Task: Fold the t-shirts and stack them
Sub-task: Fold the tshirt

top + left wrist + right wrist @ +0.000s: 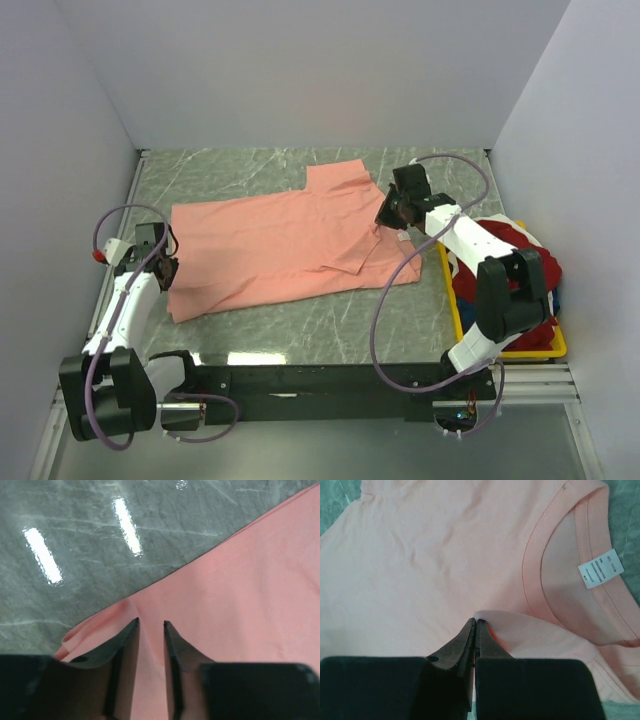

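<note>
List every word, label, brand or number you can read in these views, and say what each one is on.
White neck tag inside the collar of the salmon-pink t-shirt: several lines of dark print, too small and blurred to read.
No other text, brand or number shows in any view.

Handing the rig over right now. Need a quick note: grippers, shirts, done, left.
Left gripper: jaws parted at the left edge of the salmon-pink t-shirt, a ridge of cloth between them, no pinch visible.
Right gripper: shut on a pinch of the same shirt beside the collar.
Shirts: the pink one lies spread on the table. The other shirts, red, white and dark blue, are heaped in the yellow bin on the right.
Done: no finished fold or stack in view.
Left: fold the pink shirt, then the binned ones, and stack.
</note>
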Controlling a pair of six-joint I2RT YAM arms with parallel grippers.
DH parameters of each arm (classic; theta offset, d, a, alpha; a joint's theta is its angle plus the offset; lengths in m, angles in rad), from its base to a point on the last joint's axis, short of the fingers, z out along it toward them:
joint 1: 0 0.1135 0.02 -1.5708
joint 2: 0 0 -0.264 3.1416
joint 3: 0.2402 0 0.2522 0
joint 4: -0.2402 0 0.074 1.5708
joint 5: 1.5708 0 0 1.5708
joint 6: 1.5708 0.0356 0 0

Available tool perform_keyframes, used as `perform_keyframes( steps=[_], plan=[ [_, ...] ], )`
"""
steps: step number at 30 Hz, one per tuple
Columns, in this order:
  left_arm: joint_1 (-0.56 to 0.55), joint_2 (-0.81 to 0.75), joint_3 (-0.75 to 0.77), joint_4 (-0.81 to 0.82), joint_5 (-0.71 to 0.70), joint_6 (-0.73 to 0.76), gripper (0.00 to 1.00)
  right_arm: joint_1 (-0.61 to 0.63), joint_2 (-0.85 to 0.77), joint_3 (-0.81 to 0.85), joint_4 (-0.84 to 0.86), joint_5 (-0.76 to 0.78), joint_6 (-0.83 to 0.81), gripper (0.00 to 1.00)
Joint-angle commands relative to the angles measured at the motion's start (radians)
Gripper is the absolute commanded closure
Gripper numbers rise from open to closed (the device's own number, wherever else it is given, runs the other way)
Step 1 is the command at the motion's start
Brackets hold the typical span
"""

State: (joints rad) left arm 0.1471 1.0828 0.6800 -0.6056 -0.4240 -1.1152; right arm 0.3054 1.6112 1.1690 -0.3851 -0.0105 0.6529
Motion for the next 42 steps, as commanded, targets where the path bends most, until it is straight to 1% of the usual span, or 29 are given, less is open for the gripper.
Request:
perform_keyframes(
  steps=[1,3,5,6,7,8,9,13,15,18,24,26,28,32,33,42],
  plan=[
    [0.000,0.037,0.065,0.043,-0.012,0.048,0.65,0.008,0.024,0.064,0.008,0.014,-0.022,1.00],
    [0.003,0.063,0.084,0.049,-0.012,0.073,0.58,0.008,0.033,0.072,0.006,0.017,-0.024,1.00],
    [0.003,0.083,0.101,0.035,-0.006,0.089,0.54,0.008,0.039,0.077,0.000,0.014,-0.024,0.96],
    [0.002,0.086,0.110,0.023,-0.013,0.094,0.54,0.008,0.039,0.078,-0.003,0.015,-0.024,0.94],
    [0.002,0.086,0.118,0.001,-0.025,0.086,0.55,0.006,0.036,0.072,0.000,0.014,-0.024,0.87],
    [0.002,0.072,0.112,-0.028,-0.038,0.077,0.54,0.008,0.027,0.066,0.003,0.014,-0.018,0.83],
    [0.002,0.062,0.102,-0.037,-0.050,0.055,0.54,0.008,0.023,0.063,0.003,0.014,-0.016,0.81],
    [0.002,0.017,0.053,-0.077,-0.079,0.012,0.55,0.008,-0.016,-0.003,0.038,0.014,0.001,0.79],
    [0.002,0.012,0.047,-0.098,-0.081,-0.007,0.54,0.008,-0.036,-0.032,0.067,-0.017,0.017,0.78],
    [0.003,0.022,0.052,-0.095,-0.042,-0.014,0.57,0.012,-0.069,-0.103,0.103,-0.043,0.036,0.78],
    [0.002,0.069,0.049,-0.109,0.040,-0.057,0.59,0.078,-0.168,-0.216,0.176,-0.065,0.089,0.78],
    [-0.003,0.078,0.046,-0.111,0.056,-0.080,0.60,0.115,-0.183,-0.224,0.192,-0.057,0.103,0.77],
    [-0.012,0.086,0.046,-0.111,0.067,-0.092,0.61,0.123,-0.175,-0.220,0.198,-0.051,0.105,0.77],
    [-0.050,0.138,0.075,-0.166,0.048,-0.133,0.63,0.123,-0.152,-0.223,0.206,-0.048,0.114,0.77],
    [-0.066,0.149,0.090,-0.181,0.021,-0.155,0.63,0.123,-0.152,-0.230,0.219,-0.054,0.119,0.77],
    [-0.098,0.212,0.130,-0.255,-0.022,-0.236,0.62,0.129,-0.139,-0.235,0.230,-0.048,0.125,0.77]
  ],
)
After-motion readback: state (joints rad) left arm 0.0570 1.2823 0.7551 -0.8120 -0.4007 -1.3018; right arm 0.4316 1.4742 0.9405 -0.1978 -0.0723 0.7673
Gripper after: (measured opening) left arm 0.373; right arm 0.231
